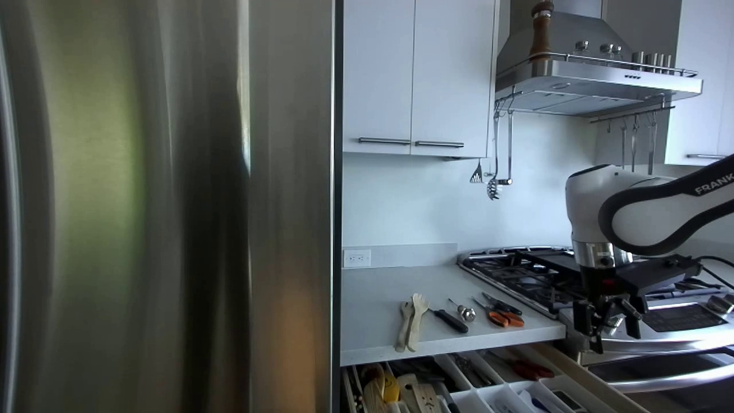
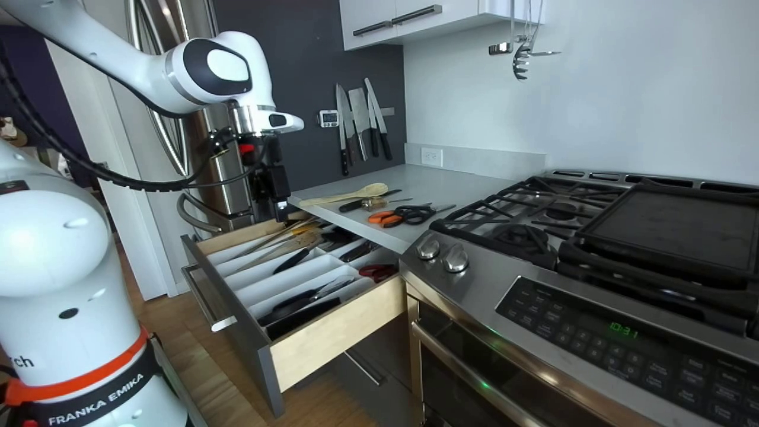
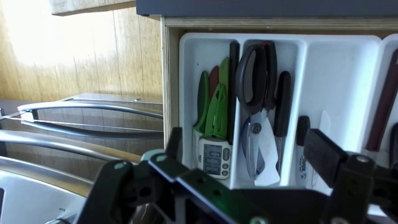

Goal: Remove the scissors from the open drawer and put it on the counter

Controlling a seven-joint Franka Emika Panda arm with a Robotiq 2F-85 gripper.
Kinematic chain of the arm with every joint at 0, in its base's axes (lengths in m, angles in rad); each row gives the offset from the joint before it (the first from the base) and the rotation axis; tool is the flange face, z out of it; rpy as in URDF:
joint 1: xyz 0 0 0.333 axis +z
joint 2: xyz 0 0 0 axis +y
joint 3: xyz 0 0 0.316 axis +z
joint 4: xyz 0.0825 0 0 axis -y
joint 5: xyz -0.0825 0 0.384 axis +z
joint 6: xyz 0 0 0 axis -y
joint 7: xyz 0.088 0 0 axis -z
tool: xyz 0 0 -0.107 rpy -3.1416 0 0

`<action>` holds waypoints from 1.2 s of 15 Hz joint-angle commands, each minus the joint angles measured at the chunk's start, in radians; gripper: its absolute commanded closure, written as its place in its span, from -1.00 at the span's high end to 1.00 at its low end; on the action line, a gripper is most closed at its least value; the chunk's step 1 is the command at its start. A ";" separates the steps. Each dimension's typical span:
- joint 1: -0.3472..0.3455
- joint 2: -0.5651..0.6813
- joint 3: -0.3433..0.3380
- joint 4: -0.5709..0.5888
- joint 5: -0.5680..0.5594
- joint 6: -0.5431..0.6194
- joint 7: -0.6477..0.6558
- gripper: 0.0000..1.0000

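Dark-handled scissors [image 3: 258, 102] lie in a narrow compartment of the open drawer's white tray in the wrist view, handles toward the drawer front. They also show in an exterior view [image 2: 296, 303]. A red-handled tool [image 2: 378, 272] lies further back in the drawer [image 2: 338, 335]; it also shows in an exterior view [image 1: 530, 370]. My gripper [image 3: 249, 151] is open and empty, its fingers apart above the tray. In both exterior views the gripper [image 1: 608, 327] [image 2: 276, 198] hangs above the drawer's height. The counter [image 1: 390, 281] holds orange-handled scissors [image 1: 498, 317] and black-handled scissors [image 1: 507, 305].
Wooden servers [image 1: 414, 321], a black-handled knife [image 1: 452, 321] and a small round-ended tool [image 1: 466, 313] lie on the counter. A stove [image 2: 533, 237] stands beside it and a fridge [image 1: 172, 206] on its far side. A timer [image 3: 214, 157] and green-handled knives [image 3: 216, 112] lie beside the dark-handled scissors.
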 commanded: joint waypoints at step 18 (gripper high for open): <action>0.106 0.638 0.078 0.088 -0.271 0.205 0.671 1.00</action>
